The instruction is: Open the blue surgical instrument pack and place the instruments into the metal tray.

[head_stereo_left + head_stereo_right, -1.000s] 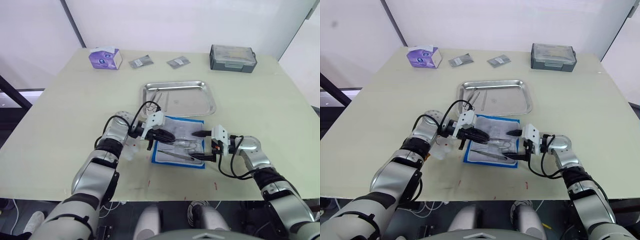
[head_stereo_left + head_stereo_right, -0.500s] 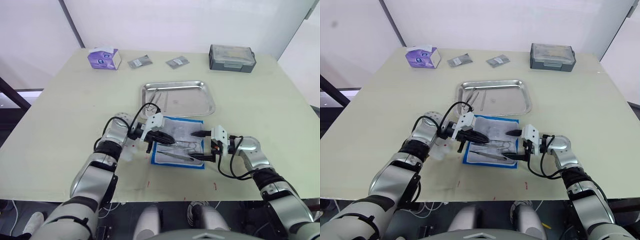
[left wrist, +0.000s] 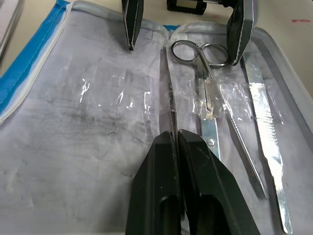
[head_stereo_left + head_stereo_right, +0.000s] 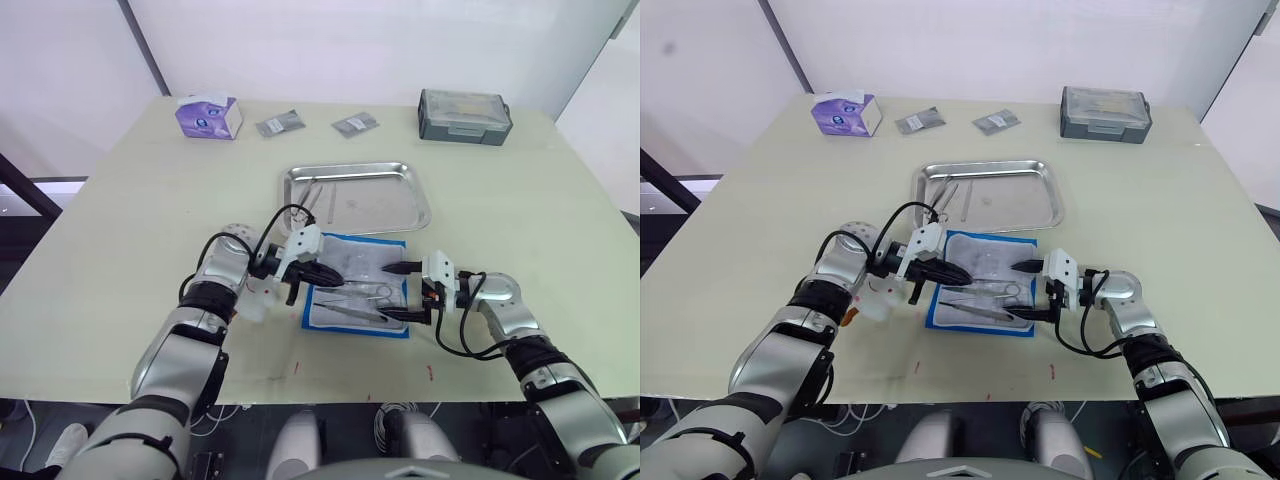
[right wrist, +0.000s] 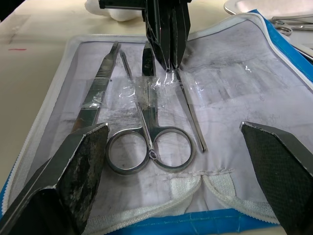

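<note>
The blue surgical instrument pack [image 4: 392, 244] lies open on the table just in front of the metal tray [image 4: 400, 206], its pale lining up. My left gripper [image 3: 177, 142] reaches in from the pack's left side and is shut on a thin silver instrument [image 3: 168, 93]. Ring-handled scissors [image 5: 149, 142], a flat ridged tool [image 5: 98, 93] and a fine probe [image 3: 244, 147] lie in the lining beside it. At the pack's right edge my right gripper [image 4: 395, 292] stands wide open, its fingers [image 5: 63, 181] on either side of the scissors' rings and holding nothing. A few instruments [image 4: 315, 192] lie in the tray's left part.
Along the table's far edge stand a purple tissue box [image 4: 208, 116], two grey foil packets [image 4: 277, 125] [image 4: 355, 124] and a dark grey plastic box [image 4: 465, 116]. Bare table lies left and right of the pack and tray, but for a white plush toy partly under my left arm.
My left gripper has drawn back a little to the left over the pack, now shut on the thin instrument. The right gripper has stayed put.
</note>
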`<state>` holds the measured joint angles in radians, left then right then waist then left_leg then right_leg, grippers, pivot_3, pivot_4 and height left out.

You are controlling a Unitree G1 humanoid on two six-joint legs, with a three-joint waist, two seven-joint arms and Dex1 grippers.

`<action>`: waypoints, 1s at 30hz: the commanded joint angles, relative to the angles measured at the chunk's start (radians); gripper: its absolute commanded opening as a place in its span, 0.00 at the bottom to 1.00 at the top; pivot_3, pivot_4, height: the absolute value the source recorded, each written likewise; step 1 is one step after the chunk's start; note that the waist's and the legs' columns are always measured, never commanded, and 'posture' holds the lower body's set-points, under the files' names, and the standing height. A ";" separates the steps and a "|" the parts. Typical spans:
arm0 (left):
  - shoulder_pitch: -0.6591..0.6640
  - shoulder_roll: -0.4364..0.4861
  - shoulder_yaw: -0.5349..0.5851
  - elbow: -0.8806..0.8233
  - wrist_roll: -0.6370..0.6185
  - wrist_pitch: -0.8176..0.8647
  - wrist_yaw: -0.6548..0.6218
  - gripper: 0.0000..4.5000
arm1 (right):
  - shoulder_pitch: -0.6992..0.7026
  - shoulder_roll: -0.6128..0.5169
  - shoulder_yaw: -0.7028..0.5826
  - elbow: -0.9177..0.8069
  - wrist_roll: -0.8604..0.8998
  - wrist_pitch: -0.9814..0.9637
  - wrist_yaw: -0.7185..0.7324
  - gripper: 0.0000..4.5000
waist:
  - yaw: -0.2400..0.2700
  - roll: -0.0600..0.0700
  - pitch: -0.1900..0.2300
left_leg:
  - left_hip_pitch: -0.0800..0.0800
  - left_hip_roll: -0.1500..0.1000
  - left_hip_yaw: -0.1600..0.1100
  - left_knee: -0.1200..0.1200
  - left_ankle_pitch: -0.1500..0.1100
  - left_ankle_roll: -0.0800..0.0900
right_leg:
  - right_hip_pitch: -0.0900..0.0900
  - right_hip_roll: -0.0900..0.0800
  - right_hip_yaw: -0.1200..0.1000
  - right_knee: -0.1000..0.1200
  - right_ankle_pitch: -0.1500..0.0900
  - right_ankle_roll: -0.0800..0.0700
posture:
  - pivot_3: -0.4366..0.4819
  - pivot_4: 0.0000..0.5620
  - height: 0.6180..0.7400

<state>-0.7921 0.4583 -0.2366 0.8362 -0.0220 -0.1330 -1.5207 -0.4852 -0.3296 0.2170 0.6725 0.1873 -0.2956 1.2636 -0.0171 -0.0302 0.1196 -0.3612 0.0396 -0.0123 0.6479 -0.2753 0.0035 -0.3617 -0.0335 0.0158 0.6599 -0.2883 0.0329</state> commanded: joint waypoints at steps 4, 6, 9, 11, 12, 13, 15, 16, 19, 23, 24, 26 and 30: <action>-0.061 0.073 0.011 -0.083 -0.010 0.069 -0.046 0.02 | 0.095 -0.002 0.086 0.115 -0.106 0.055 0.007 1.00 | 0.000 -0.001 0.001 | 0.000 0.000 0.000 0.000 0.000 0.000 | 0.000 0.000 0.000 0.000 0.000 0.000 | 0.48 0.27 0.95; -0.069 0.092 0.009 -0.107 -0.012 0.096 -0.059 0.02 | 0.093 -0.002 0.086 0.118 -0.108 0.054 0.006 1.00 | 0.000 -0.001 0.001 | 0.000 0.000 0.000 0.000 0.000 0.000 | 0.000 0.000 0.000 0.000 0.000 0.000 | 0.48 0.27 0.95; -0.074 0.114 0.004 -0.140 -0.017 0.132 -0.074 0.02 | 0.092 -0.001 0.087 0.120 -0.110 0.054 0.005 1.00 | 0.000 -0.001 0.001 | 0.000 0.000 0.000 0.000 0.000 0.000 | 0.000 0.000 0.000 0.000 0.000 0.000 | 0.48 0.27 0.95; -0.072 0.124 0.004 -0.161 -0.022 0.149 -0.082 0.02 | 0.090 -0.001 0.087 0.122 -0.111 0.055 0.005 1.00 | 0.000 -0.001 0.001 | 0.000 0.000 0.000 0.000 0.000 0.000 | 0.000 0.000 0.000 0.000 0.000 0.000 | 0.48 0.27 0.95; -0.069 0.133 -0.001 -0.174 -0.026 0.158 -0.088 0.02 | 0.090 -0.001 0.088 0.122 -0.112 0.055 0.005 1.00 | 0.000 -0.001 0.001 | 0.000 0.000 0.000 0.000 0.000 0.000 | 0.000 0.000 0.000 0.000 0.000 0.000 | 0.48 0.27 0.95; -0.065 0.139 -0.004 -0.184 -0.028 0.166 -0.091 0.02 | 0.089 -0.001 0.088 0.123 -0.112 0.055 0.004 1.00 | 0.000 -0.001 0.001 | 0.000 0.000 0.000 0.000 0.000 0.000 | 0.000 0.000 0.000 0.000 0.000 0.000 | 0.48 0.27 0.95; -0.061 0.151 -0.008 -0.200 -0.031 0.174 -0.094 0.02 | 0.088 0.000 0.088 0.124 -0.113 0.055 0.004 1.00 | 0.000 -0.001 0.001 | 0.000 0.000 0.000 0.000 0.000 0.000 | 0.000 0.000 0.000 0.000 0.000 0.000 | 0.48 0.27 0.95; -0.061 0.159 -0.008 -0.208 -0.036 0.181 -0.094 0.02 | 0.087 0.000 0.088 0.124 -0.113 0.056 0.004 1.00 | 0.000 -0.001 0.001 | 0.000 0.000 0.000 0.000 0.000 0.000 | 0.000 0.000 0.000 0.000 0.000 0.000 | 0.48 0.27 0.95; -0.061 0.184 -0.013 -0.233 -0.054 0.199 -0.094 0.02 | 0.086 0.000 0.088 0.125 -0.114 0.056 0.004 1.00 | 0.000 -0.001 0.001 | 0.000 0.000 0.000 0.000 0.000 0.000 | 0.000 0.000 0.000 0.000 0.000 0.000 | 0.48 0.27 0.95; -0.059 0.221 -0.032 -0.266 -0.082 0.218 -0.094 0.02 | 0.082 0.000 0.088 0.129 -0.115 0.055 0.004 1.00 | 0.000 -0.001 0.001 | 0.000 0.001 0.000 0.000 0.000 0.000 | 0.000 0.000 0.000 0.000 0.000 0.000 | 0.48 0.27 0.95; -0.057 0.237 -0.038 -0.277 -0.093 0.224 -0.094 0.02 | 0.082 0.000 0.088 0.130 -0.115 0.055 0.004 1.00 | 0.000 -0.001 0.001 | 0.000 0.001 -0.001 0.000 0.000 0.000 | 0.000 0.000 0.000 0.000 0.000 0.000 | 0.48 0.27 0.95; -0.056 0.261 -0.050 -0.295 -0.111 0.233 -0.094 0.02 | 0.079 0.000 0.087 0.132 -0.116 0.054 0.004 1.00 | 0.000 -0.002 0.001 | 0.000 0.001 -0.001 0.000 0.000 0.000 | 0.000 0.000 0.000 0.000 0.000 0.000 | 0.48 0.27 0.95; -0.058 0.337 -0.074 -0.343 -0.159 0.257 -0.094 0.02 | 0.076 0.001 0.086 0.136 -0.117 0.053 0.005 1.00 | -0.001 -0.002 0.001 | 0.000 0.001 0.000 0.000 0.000 0.000 | 0.000 0.000 0.001 0.000 0.000 0.000 | 0.48 0.27 0.95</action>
<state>-0.8383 0.7645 -0.3124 0.5357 -0.1458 0.1123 -1.5704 -0.4892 -0.3284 0.2172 0.6731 0.1783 -0.2955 1.2629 -0.0179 -0.0320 0.1210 -0.3612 0.0410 -0.0128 0.6479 -0.2753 0.0035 -0.3618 -0.0336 0.0163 0.6599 -0.2884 0.0329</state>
